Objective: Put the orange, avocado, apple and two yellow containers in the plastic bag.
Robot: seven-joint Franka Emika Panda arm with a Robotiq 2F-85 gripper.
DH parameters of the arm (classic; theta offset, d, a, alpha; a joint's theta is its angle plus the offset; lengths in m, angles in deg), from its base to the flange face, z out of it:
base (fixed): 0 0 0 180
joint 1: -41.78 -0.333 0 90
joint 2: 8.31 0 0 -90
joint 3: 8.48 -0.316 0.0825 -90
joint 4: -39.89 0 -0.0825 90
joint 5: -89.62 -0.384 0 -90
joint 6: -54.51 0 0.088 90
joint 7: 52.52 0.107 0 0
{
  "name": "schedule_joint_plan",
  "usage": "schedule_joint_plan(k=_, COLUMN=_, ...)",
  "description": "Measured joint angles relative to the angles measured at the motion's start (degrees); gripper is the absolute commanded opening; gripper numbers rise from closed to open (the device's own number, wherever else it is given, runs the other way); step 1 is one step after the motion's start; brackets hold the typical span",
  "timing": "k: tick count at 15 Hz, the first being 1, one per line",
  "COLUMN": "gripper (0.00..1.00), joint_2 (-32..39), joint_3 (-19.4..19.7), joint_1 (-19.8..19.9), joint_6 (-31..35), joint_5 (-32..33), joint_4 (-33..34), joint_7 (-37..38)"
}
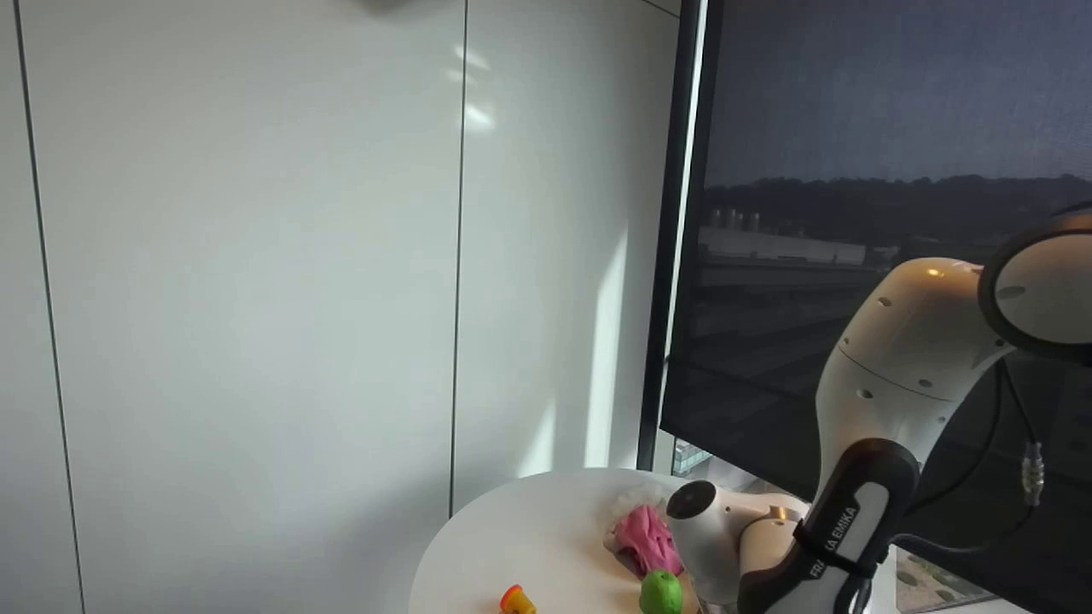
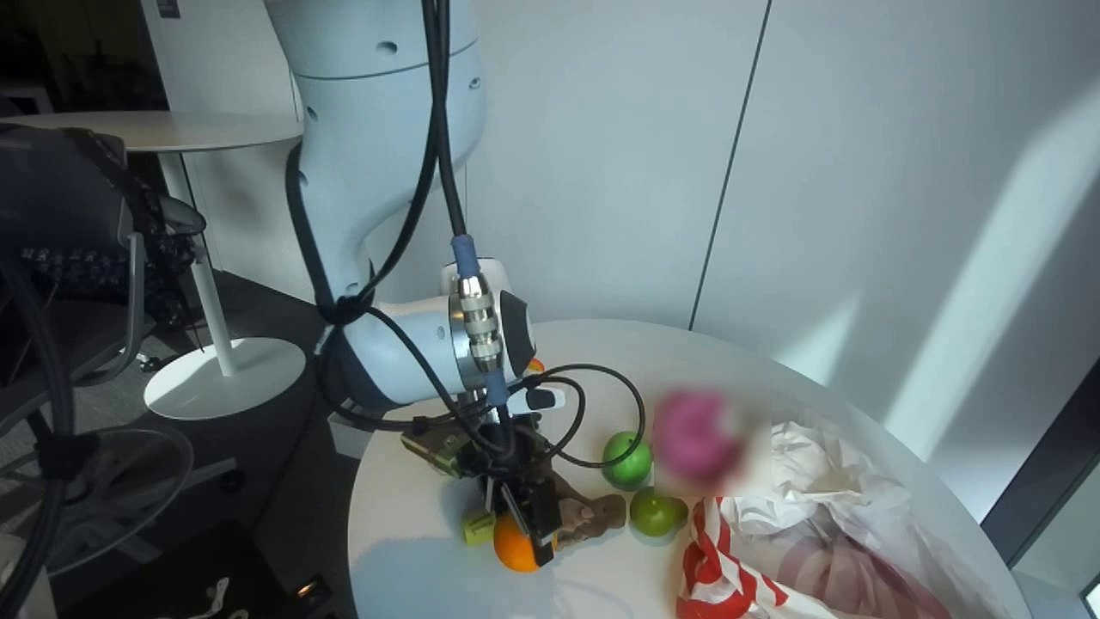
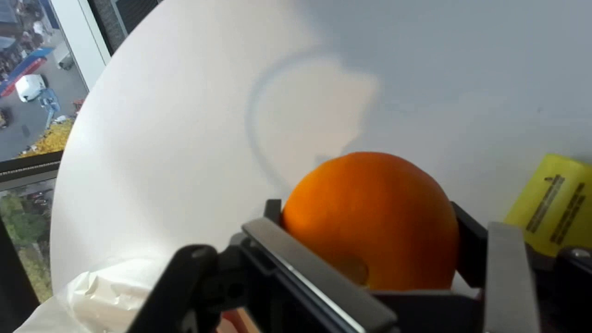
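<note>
Sprawling across the bench (image 2: 670,352), the plastic bag (image 2: 816,537) shows pinkish patches, contents unclear. Well apart, the hand (image 3: 370,226) clasps the orange (image 2: 514,546) near a yellow container (image 2: 478,528). A green apple (image 2: 624,464), olive-green fruit (image 2: 656,514) and brown object (image 2: 601,513) lie between; a second container (image 1: 517,600) sits off alone.

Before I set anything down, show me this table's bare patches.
Free: in the wrist view, beyond the orange, flanked by yellow container and plastic bag; also between red-lidded container and pink object. Crowded: beside the bag, where olive-green fruit, bright-green fruit and brown object cluster.
</note>
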Motion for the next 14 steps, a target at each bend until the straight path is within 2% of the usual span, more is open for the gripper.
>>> schedule_joint_plan(k=3, gripper=0.58, joint_2=-2.70, joint_3=1.18, joint_1=-0.90, joint_6=-4.76, joint_5=4.25, joint_4=4.72, joint_7=3.97)
schedule_joint_plan(k=7, gripper=0.58, joint_2=-2.44, joint_3=1.98, joint_1=-0.52, joint_6=-12.65, joint_5=10.16, joint_4=13.02, joint_7=10.07)
schedule_joint_plan(k=10, gripper=0.58, joint_2=0.86, joint_3=2.71, joint_1=0.93, joint_6=-16.76, joint_5=12.49, joint_4=19.57, joint_7=13.37)
schedule_joint_plan(k=14, gripper=0.58, joint_2=8.94, joint_3=4.35, joint_1=3.84, joint_6=-19.90, joint_5=13.17, joint_4=29.03, joint_7=15.78)
